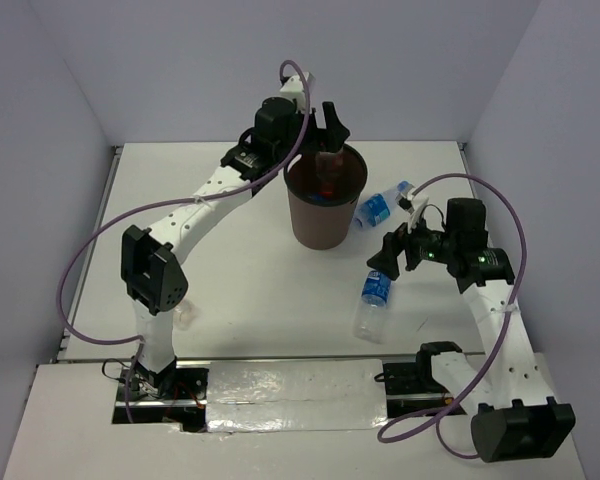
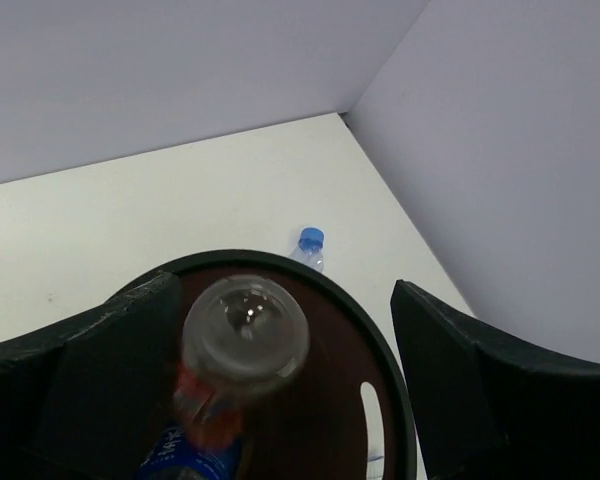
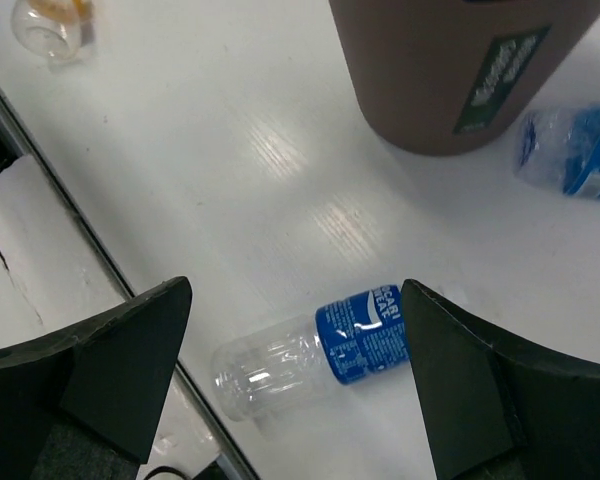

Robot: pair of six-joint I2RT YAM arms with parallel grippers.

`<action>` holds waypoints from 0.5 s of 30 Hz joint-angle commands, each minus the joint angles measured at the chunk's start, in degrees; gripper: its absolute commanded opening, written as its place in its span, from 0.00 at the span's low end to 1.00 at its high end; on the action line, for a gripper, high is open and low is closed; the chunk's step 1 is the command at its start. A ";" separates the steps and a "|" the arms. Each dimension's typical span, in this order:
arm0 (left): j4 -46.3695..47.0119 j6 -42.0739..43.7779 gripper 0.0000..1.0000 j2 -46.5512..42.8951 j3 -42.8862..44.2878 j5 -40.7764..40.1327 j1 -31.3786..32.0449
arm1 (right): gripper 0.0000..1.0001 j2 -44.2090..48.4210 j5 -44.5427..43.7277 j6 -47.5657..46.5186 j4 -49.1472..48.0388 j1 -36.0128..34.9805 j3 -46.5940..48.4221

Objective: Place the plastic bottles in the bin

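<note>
Here, my left pincer point(image 2: 285, 335) is gaping wide over the bin point(image 1: 315, 215), where a clear bottle point(image 2: 245, 325) is dropping in base-up. My right pincer point(image 3: 290, 300) is hovering wide open above a blue-labelled bottle point(image 3: 315, 350) lying on the bench point(image 3: 230, 150).

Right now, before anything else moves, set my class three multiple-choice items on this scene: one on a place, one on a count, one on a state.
1. Where is the left pincer? A over the bin; B on the table's near edge; C beside the right arm's base.
2. How many blue-labelled bottles lie on the table? A one; B two; C four.
3. The right pincer is: A shut on a bottle; B open, facing a lying bottle; C shut and empty.

Key: 1 A, it hangs over the bin's mouth. 2 B, one lies right of the bin and one nearer the arms. 3 B, its fingers stand wide apart with the nearer bottle between them in its own camera's view.
</note>
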State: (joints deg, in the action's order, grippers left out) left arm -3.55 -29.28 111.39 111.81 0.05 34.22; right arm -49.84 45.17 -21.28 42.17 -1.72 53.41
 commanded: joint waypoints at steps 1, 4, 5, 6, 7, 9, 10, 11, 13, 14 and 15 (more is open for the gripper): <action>3.73 2.73 0.99 -1.35 3.24 -1.99 0.24 | 0.92 -1.74 -4.99 4.66 1.24 0.31 -0.50; 1.01 3.26 0.99 -2.14 4.91 -2.78 0.24 | 0.92 -5.25 -11.56 9.13 0.81 0.48 -0.15; 0.83 3.52 0.99 -2.49 5.26 -3.04 0.32 | 0.92 -7.44 -12.46 10.71 0.98 0.57 0.20; 0.65 3.61 0.99 -3.02 5.17 -3.22 0.24 | 0.92 -8.59 -12.99 11.43 1.33 0.57 0.64; 0.39 4.05 0.99 -4.33 5.00 -3.48 0.32 | 0.92 -9.65 -14.48 12.48 1.16 0.57 0.73; -0.05 4.66 0.99 -6.09 3.77 -4.53 0.32 | 0.92 -13.42 -16.07 15.65 1.24 0.57 1.43; -0.23 5.45 1.00 -8.54 1.94 -5.06 0.32 | 0.92 -16.22 -16.51 16.44 1.77 0.57 1.78; -0.49 5.81 0.99 -9.87 0.79 -6.54 0.24 | 0.92 -17.64 -18.17 18.18 2.03 0.57 2.40; -0.84 6.86 0.99 -15.40 -4.54 -8.57 0.24 | 0.92 -20.80 -18.27 18.73 3.79 0.75 3.02; -1.02 7.04 0.99 -17.51 -7.02 -10.06 0.24 | 0.92 -23.60 -18.36 19.77 4.14 0.84 3.45; -0.67 7.04 0.99 -22.31 -10.00 -13.21 0.24 | 0.92 -25.11 -18.62 20.39 4.84 0.75 3.63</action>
State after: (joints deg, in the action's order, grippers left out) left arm -6.26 -24.82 99.70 105.95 -6.59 34.59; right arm -71.70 29.02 -5.10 44.10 -1.34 54.06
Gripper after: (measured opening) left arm 0.994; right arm 0.919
